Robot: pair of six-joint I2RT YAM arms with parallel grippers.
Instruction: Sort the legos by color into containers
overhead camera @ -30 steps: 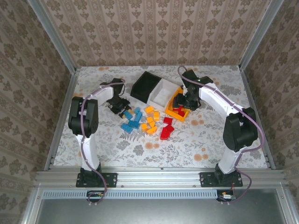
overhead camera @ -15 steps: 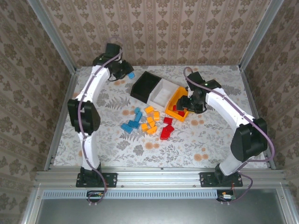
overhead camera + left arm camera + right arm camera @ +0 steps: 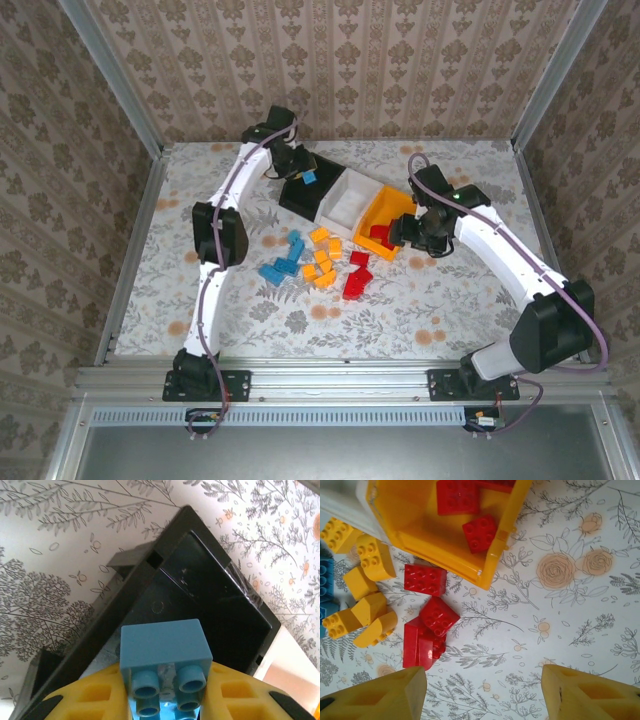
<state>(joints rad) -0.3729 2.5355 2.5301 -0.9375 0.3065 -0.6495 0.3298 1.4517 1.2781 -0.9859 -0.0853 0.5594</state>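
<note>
1. Legos lie in a loose heap on the flowered table, just in front of three bins. The blue ones are on the left, the orange-yellow ones in the middle and the red ones on the right.
2. My left claw is clamped on a single blue brick. Its studs face my wrist camera, and my yellow fingers press it from both sides.
3. That claw hangs over the black bin, with the brick above the bin's dark inside. The brick does not touch the floor of the bin.
4. The black bin stands at the left of the row. The white bin is right against it in the middle, and the orange-yellow bin is against the white one on the right.
5. My right claw is spread wide and empty. It sits above bare table just beside the near side of the orange-yellow bin.
6. Several red bricks lie inside the orange-yellow bin.
7. From my right wrist camera, the red ones on the table lie just outside that bin's wall, the nearest close to its edge. The orange-yellow ones lie to their left.
</note>
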